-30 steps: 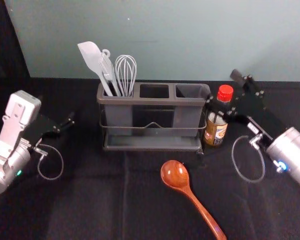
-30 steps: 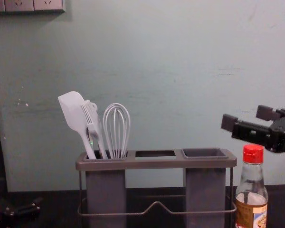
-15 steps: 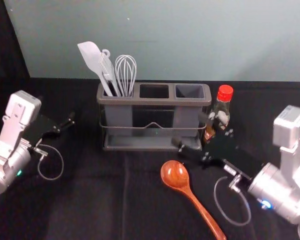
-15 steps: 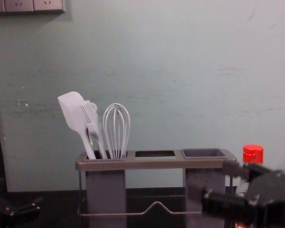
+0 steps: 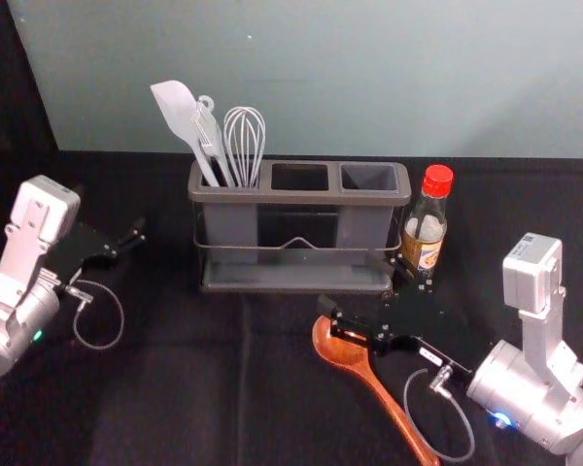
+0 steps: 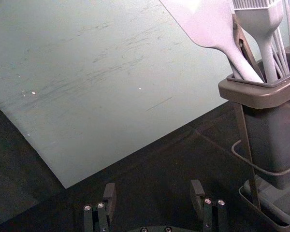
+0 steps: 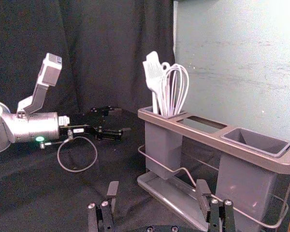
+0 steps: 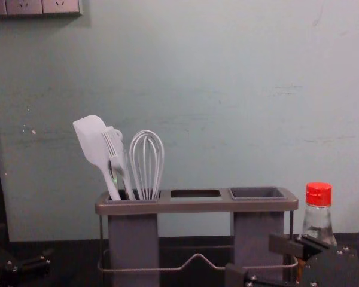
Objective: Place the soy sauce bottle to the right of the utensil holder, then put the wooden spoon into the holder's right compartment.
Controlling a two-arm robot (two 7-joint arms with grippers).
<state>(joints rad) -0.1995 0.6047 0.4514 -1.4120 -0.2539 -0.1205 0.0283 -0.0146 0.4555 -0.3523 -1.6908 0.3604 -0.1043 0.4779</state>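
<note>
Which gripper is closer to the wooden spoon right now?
Right. In the head view, the right gripper is at the wooden spoon's bowl end, one finger overlapping the bowl; the left gripper is well off to the left, past the utensil holder's left end.

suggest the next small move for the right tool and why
Probably ease the open right tool down toward the wooden spoon: the soy sauce bottle already stands right of the holder, while the spoon lies ungripped in front of it.

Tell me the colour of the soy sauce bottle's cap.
The cap is bright red, seen best in the chest view.
</note>
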